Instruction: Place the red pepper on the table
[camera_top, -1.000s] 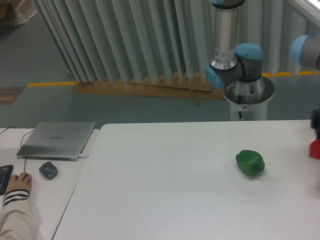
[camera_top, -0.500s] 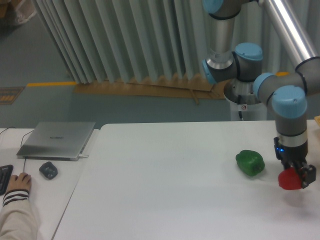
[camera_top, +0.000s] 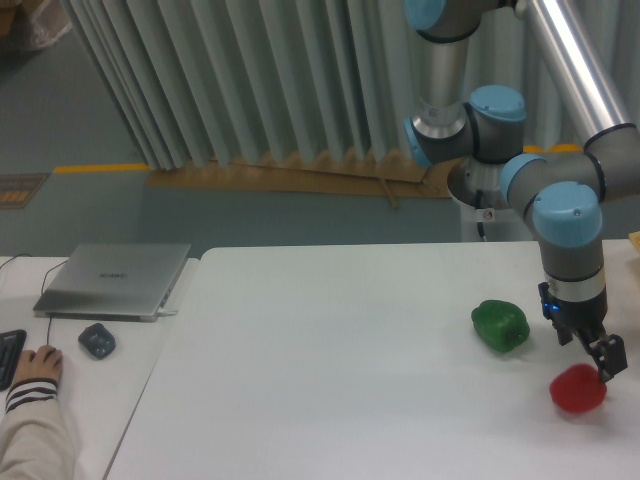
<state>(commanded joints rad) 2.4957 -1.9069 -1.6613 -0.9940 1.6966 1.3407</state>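
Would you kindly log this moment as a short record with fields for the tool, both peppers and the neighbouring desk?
tool: just above the red pepper, open or shut unclear
red pepper: on the table, near its right edge
green pepper: on the table, left of the red one, apart from it
desk: laptop closed, mouse before it, a person's hand beside the mouse

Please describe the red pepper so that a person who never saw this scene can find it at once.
Look at the large white table and go to its right end, under the robot's gripper. The red pepper lies there, nearer the camera than the green pepper. It is the only red thing on the table.
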